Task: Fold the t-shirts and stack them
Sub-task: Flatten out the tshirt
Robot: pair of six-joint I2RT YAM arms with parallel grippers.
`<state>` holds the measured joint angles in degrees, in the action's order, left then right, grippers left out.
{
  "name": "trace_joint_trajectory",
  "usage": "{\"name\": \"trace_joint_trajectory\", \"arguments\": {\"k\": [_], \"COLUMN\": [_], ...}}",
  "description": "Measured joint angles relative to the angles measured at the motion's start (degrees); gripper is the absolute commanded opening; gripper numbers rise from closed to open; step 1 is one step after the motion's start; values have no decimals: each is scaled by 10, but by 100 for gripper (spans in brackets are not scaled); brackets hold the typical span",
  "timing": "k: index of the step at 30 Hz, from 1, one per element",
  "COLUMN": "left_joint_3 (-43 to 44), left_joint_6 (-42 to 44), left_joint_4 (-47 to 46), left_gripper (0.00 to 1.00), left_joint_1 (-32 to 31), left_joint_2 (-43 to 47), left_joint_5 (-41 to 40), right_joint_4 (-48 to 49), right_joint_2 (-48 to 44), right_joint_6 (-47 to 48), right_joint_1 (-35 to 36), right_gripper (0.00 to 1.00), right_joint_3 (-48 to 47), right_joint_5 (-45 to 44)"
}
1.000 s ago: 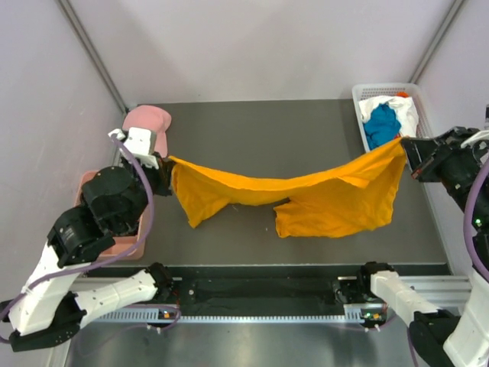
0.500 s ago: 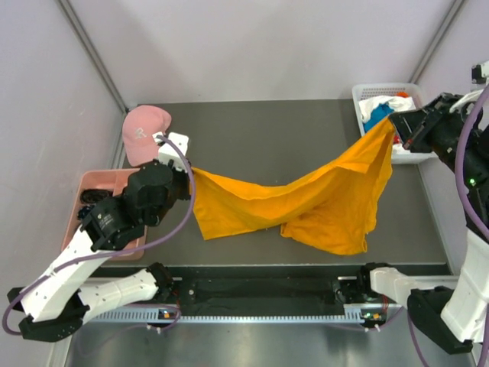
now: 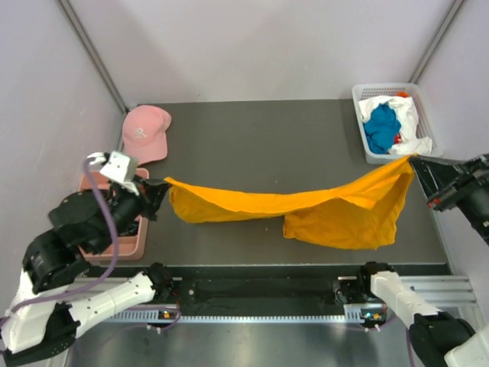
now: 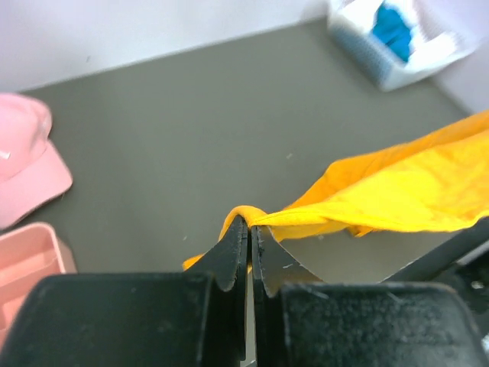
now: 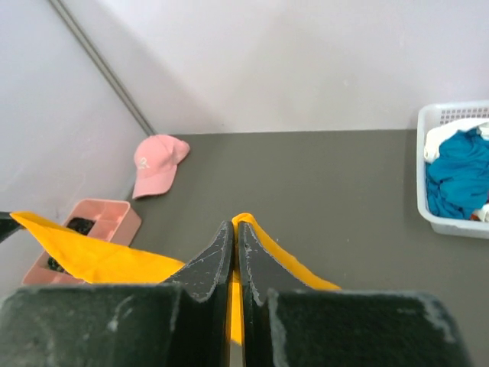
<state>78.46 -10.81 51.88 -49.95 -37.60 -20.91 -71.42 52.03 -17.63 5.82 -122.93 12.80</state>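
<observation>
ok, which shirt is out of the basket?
The orange shirt, held between the left gripper and right gripper; the teal shirt and white shirt lie bunched in the basket.

White arm links [image 3: 114, 294] with bulky black joints [image 3: 76, 222], lilac cables [image 3: 95, 186], scuffed black wedge-shaped fingers [image 4: 229, 256]

Pink tray [image 3: 131, 246]: mostly hidden under left arm [image 3: 80, 222]; dark contents too small to tell. Right arm [image 3: 467, 189]: cut off by right edge, top view. Basket [image 3: 361, 126]: red bit [image 3: 398, 139] between teal shirt [image 3: 380, 126] and white shirt [image 3: 409, 118], unidentifiable. Left wrist view: basket blurred, cut by top edge; cap [image 4: 23, 160] cut by left edge; orange shirt [image 4: 405, 195] runs off right edge. Shirt corners pinched in left gripper [image 4: 249, 229], right gripper [image 5: 234, 233]: hidden between fingers.
</observation>
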Motion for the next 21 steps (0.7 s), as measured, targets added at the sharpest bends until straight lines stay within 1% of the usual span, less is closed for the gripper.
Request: {"name": "trace_joint_trajectory", "arguments": {"k": [3, 5, 8, 11, 13, 16, 18, 21], "left_joint_3": [14, 12, -5, -52, -86, -105, -105, -76], "left_joint_6": [4, 10, 20, 33, 43, 64, 73, 86], "left_joint_4": [-5, -16, -44, -118, -171, -246, -293, -336], "left_gripper": [0, 0, 0, 0, 0, 0, 0, 0], "left_joint_1": [0, 0, 0, 0, 1, 24, 66, 133], "left_joint_2": [23, 28, 16, -29, -91, -192, -264, -347], "left_joint_5": [19, 16, -11, -65, -101, -109, -84, -61], "right_joint_4": [1, 14, 59, 131, 168, 217, 239, 247], "right_joint_2": [-14, -23, -31, -17, 23, 121, 191, 296], "right_joint_6": [0, -2, -8, -21, -25, -23, -15, 1], "right_joint_1": [0, 0, 0, 0, 0, 0, 0, 0], "right_gripper": [0, 0, 0, 0, 0, 0, 0, 0], "right_joint_3": [-8, 16, 96, 212, 263, 275, 263, 197], "right_joint_5": [4, 3, -2, -6, -10, -24, -36, -50]}}
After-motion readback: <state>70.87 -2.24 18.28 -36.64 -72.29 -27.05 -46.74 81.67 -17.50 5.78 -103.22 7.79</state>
